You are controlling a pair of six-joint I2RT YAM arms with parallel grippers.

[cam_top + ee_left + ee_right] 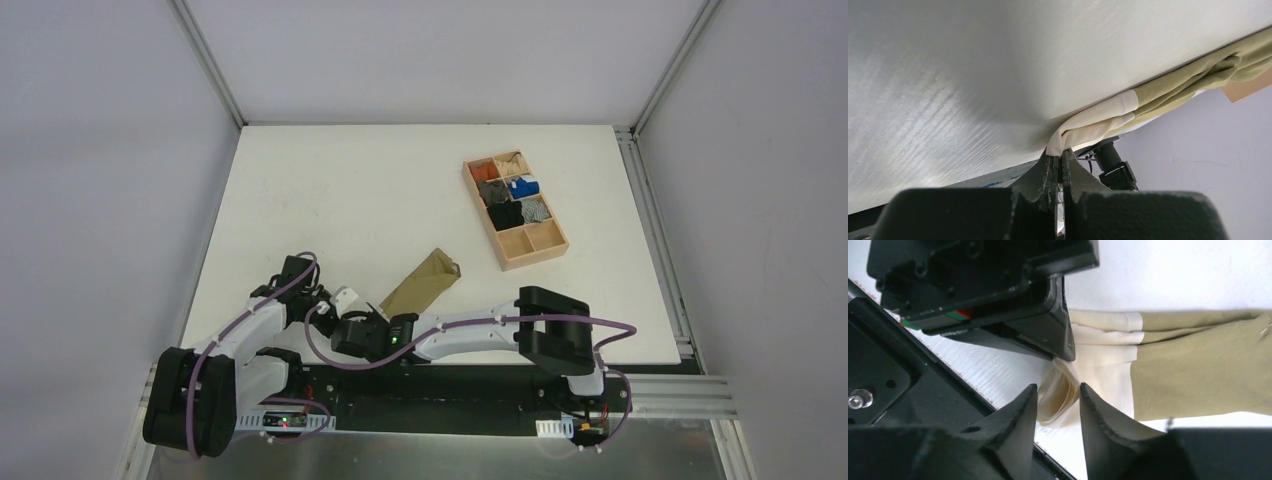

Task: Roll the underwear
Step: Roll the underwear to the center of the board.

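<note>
- Underwear [424,281]: you see an olive-khaki garment folded into a long, narrow strip. It lies slantwise on the white counter [330,190] close to the near edge. Its far end points toward the tray.
- Waistband [1100,116]: this cream-white end of the strip lies nearest the arms, where both hands meet it. It is lifted slightly off the counter and gathered into a fold.
- Left hand [1061,156]: the fingers are pressed together on the tip of the waistband, pinching it. In your left wrist view the cloth runs away from the fingertips up to the right.
- Right hand [1058,399]: the fingers stand a narrow gap apart, one on each side of the folded waistband end. The cloth fills the gap, but you cannot tell whether the fingers press it.
- The two hands sit just beside each other at the same end of the strip.
- Tray [535,258]: a wooden box divided into compartments stands on the right half of the counter, well apart from the underwear.
- Bundles [505,213]: small rolled cloths in orange, grey, blue and black fill several of the tray's compartments.
</note>
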